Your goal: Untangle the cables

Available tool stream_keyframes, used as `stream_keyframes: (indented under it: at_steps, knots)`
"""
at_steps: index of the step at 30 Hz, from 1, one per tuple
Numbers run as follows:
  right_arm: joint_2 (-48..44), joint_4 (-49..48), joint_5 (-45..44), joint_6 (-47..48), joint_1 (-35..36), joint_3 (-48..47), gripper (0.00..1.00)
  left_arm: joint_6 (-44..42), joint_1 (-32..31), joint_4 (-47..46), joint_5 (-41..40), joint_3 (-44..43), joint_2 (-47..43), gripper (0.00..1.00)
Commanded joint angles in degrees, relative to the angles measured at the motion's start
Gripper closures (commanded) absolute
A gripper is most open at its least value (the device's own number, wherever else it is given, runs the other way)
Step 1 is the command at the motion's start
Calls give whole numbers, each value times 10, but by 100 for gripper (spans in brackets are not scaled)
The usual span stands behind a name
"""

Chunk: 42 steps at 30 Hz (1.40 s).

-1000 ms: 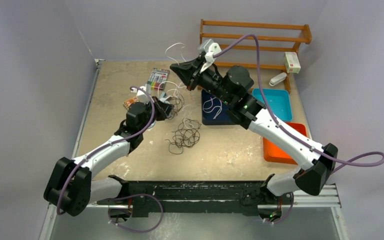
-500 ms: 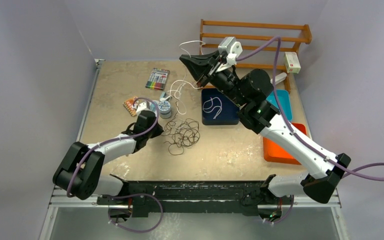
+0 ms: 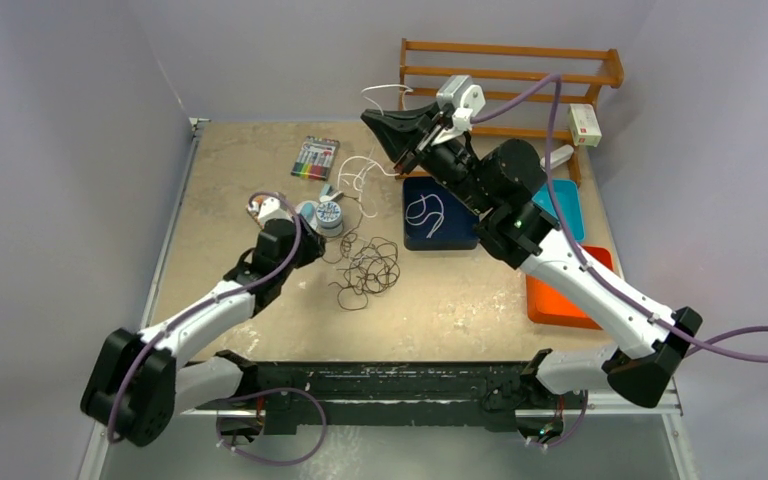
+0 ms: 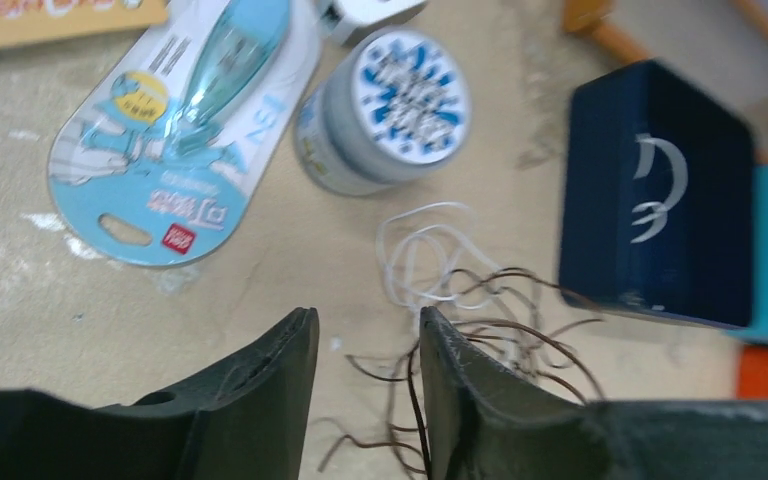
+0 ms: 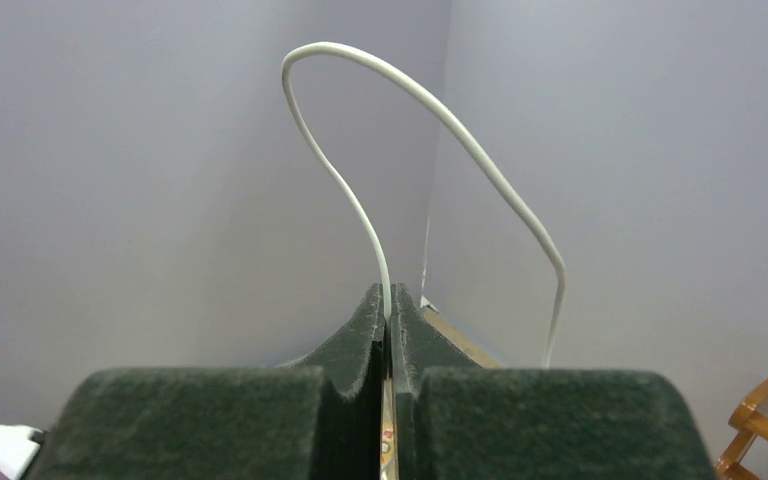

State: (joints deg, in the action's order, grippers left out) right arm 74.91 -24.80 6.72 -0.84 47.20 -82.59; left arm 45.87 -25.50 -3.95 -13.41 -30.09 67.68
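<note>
My right gripper (image 3: 372, 119) is raised above the table's far side, shut on a white cable (image 3: 362, 168). In the right wrist view the white cable (image 5: 440, 110) arches up from the closed fingertips (image 5: 388, 300) and hangs down. The cable's lower part trails to the table near a round tin (image 3: 330, 213). A tangle of dark cables (image 3: 366, 268) lies mid-table. My left gripper (image 3: 312, 243) is low at its left edge, open. In the left wrist view (image 4: 365, 325) a dark cable strand (image 4: 500, 330) runs along the right finger, and white loops (image 4: 425, 250) lie just ahead.
A navy tray (image 3: 460, 235) holds another white cable (image 3: 423, 212). Teal tray (image 3: 560, 205) and orange tray (image 3: 560, 295) sit right. A wooden rack (image 3: 510, 70), white box (image 3: 584, 124), marker pack (image 3: 315, 157) and blue blister pack (image 4: 190, 130) are around.
My right gripper rose up and right with the white cable, then held still. My left gripper drew back left from the white loops and now points at the dark tangle.
</note>
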Motion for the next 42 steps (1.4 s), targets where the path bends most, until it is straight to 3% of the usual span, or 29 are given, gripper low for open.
stream_keyframes:
  at_steps: [1,11,15,24,31,42]
  knots:
    - [-9,-33,-8,-1,-1,6,100,-22,3,-51,31,-5,-85,57]
    - [8,-30,-28,-8,-1,8,100,-41,3,-93,81,22,-193,51]
    - [13,-28,-32,-12,-1,6,100,-44,3,-146,138,42,-214,50]
    - [16,-33,-37,-31,-1,0,100,-36,2,-298,258,50,-157,51]
    - [41,-35,-96,-69,-1,-21,100,-45,2,-306,285,45,-149,52]
    - [61,-40,-82,-71,-1,-46,100,-77,-6,-325,276,22,-111,54]
